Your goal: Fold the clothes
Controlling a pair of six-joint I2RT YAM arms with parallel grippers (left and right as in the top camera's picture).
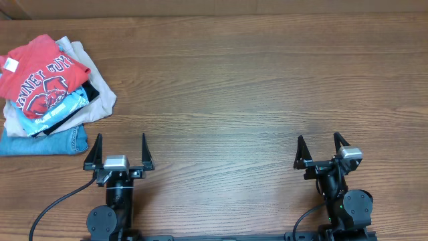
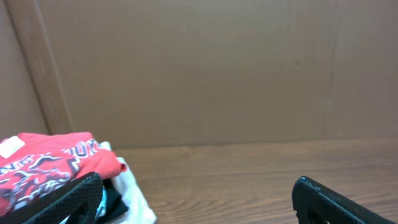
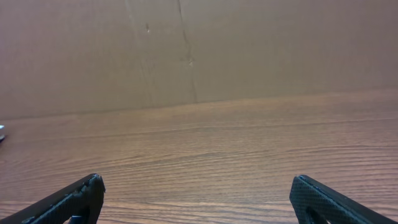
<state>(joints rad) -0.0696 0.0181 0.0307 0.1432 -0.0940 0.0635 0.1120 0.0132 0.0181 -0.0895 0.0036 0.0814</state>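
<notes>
Red T-shirt [image 1: 41, 73] is your target: it lies on top of the pile of folded garments [image 1: 100, 100], lettering face up and white neck tag [image 1: 11, 63] showing. Under it in that pile you can see a light blue shirt [image 1: 60, 110], a beige piece [image 1: 73, 50], a black one [image 1: 93, 87] and denim [image 1: 47, 142] at the bottom. Your left gripper [image 1: 122, 137] sits near the pile, just off its right corner, fingers spread wide and holding nothing. Your right gripper [image 1: 319, 137] is well apart from the pile, far across the wooden table [image 1: 234, 87], also spread wide with nothing between its fingers.
</notes>
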